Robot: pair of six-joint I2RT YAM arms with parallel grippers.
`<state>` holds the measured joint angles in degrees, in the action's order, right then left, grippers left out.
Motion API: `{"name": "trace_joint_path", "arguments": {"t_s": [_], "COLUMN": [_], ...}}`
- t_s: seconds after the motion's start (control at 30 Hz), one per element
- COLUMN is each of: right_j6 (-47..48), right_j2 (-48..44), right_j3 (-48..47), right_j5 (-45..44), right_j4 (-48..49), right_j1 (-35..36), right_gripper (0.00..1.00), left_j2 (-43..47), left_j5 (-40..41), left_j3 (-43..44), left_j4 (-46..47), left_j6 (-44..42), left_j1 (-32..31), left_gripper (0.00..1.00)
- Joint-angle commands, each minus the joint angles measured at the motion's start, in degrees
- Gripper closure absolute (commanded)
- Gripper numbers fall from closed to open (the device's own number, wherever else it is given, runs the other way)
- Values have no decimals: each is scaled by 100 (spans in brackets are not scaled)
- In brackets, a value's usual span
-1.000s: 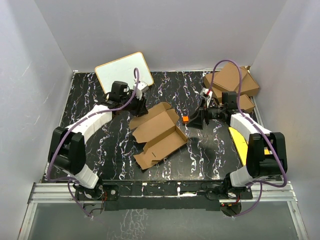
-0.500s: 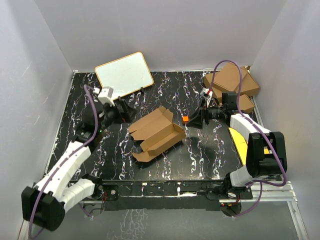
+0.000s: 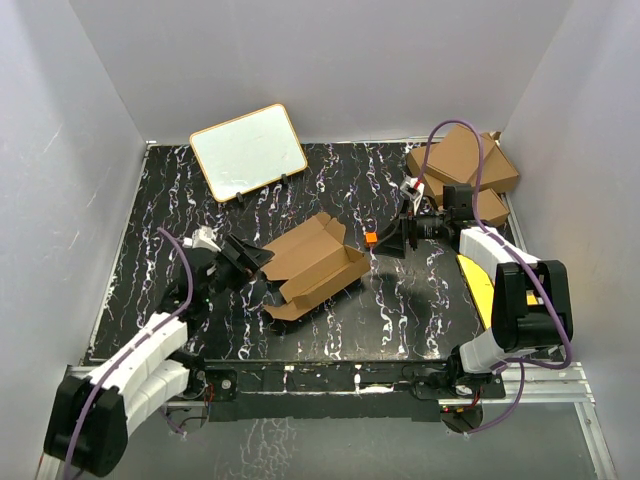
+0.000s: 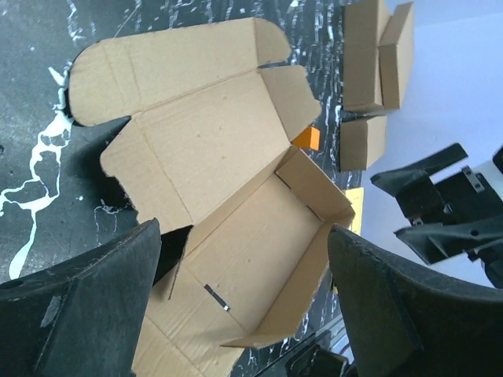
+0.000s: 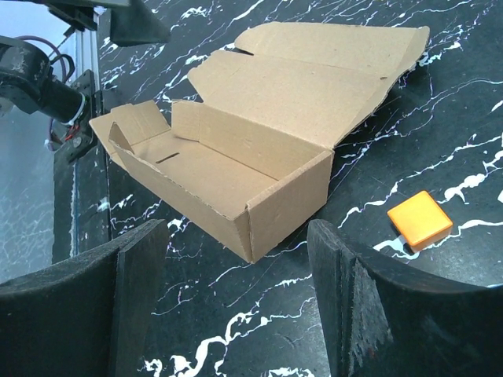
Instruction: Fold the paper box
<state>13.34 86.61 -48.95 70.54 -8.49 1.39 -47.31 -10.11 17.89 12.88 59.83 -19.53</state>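
The paper box (image 3: 315, 262) is plain brown cardboard in the middle of the black marbled table. It is partly folded: its tray walls stand up and its lid and tabbed flaps lie open. It also shows in the left wrist view (image 4: 236, 181) and in the right wrist view (image 5: 236, 157). My left gripper (image 3: 258, 262) is open and empty just left of the box, with the tray between its fingers (image 4: 86, 306) in view, not touching. My right gripper (image 3: 392, 242) is open and empty to the right of the box, its fingers (image 5: 377, 306) apart from the box corner.
A small orange square (image 3: 370, 238) lies between the box and my right gripper. A whiteboard (image 3: 248, 152) stands at the back left. Larger brown cartons (image 3: 462, 165) are stacked at the back right. A yellow sheet (image 3: 482, 285) lies on the right, beside the right arm.
My left arm has swung from near the whiteboard to the near left and now faces the box's left end. The box has shifted slightly. The right arm has not moved.
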Motion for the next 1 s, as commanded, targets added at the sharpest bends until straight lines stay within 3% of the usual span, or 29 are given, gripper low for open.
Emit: {"name": "trace_joint_path", "arguments": {"t_s": [0.0, 0.17, 0.33, 0.6, 0.77, 0.97], "right_j6": [46, 54, 46, 76, 89, 113], "right_j2": [31, 5, 37, 28, 40, 36], "right_j3": [-19, -18, -36, -44, -39, -62], "right_j5": [280, 273, 319, 282, 292, 302], "right_j4": [384, 376, 383, 353, 340, 314], "right_j1": [-26, -25, -26, -28, -26, -28], "right_gripper": [23, 23, 23, 23, 23, 23], "left_j2": [-624, -1161, -1144, -2079, -2462, -3016], "left_j5": [82, 169, 517, 277, 230, 59], "left_j3": [68, 418, 364, 508, 610, 645], "left_j4": [537, 52, -419, 126, 361, 874], "left_j6": [587, 765, 1026, 1151, 1188, 1265], "left_j1": [71, 136, 142, 142, 151, 151], "left_gripper": [19, 21, 25, 48, 49, 61]}}
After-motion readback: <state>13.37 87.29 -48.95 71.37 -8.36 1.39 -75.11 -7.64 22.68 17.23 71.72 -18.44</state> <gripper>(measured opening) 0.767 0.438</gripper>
